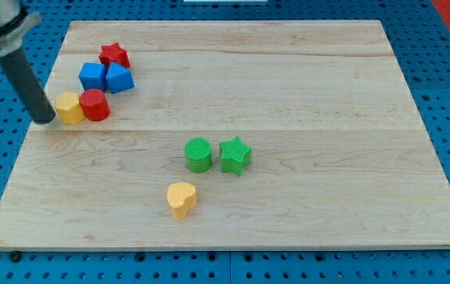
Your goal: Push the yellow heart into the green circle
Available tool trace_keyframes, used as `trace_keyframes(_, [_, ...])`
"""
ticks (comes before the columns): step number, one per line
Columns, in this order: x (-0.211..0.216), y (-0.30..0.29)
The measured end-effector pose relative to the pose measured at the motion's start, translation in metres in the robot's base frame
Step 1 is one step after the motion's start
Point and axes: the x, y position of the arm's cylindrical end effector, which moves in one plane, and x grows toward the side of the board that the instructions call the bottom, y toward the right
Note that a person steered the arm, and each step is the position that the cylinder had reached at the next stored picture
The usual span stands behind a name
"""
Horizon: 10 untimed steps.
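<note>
Moving at the far left edge of the wooden board (303, 87), my tip (46, 119) ends a plain dark rod with no jaws to open or close; it holds nothing and is just beside the yellow block (68, 107), on that block's left. Taking the green circle (198, 154) as the landmark: the green star (236, 155) stands just beside it on the view's right; the yellow heart (181, 199) lies near it, below and slightly left, apart from it. Well up and to the left of the circle is a cluster: two blue blocks (93, 76) (119, 78) side by side, the red star (115, 54) above them, and the red cylinder (94, 104) touching the yellow block.
</note>
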Motion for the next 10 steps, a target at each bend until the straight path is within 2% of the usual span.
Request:
trace_keyframes(1, [0.070, 0.029])
trace_keyframes(2, [0.112, 0.087])
trace_keyframes(4, [0.138, 0.183])
trace_keyframes(5, [0.142, 0.183])
trace_keyframes(7, [0.138, 0.255])
trace_keyframes(9, [0.068, 0.255])
trace_keyframes(10, [0.067, 0.258])
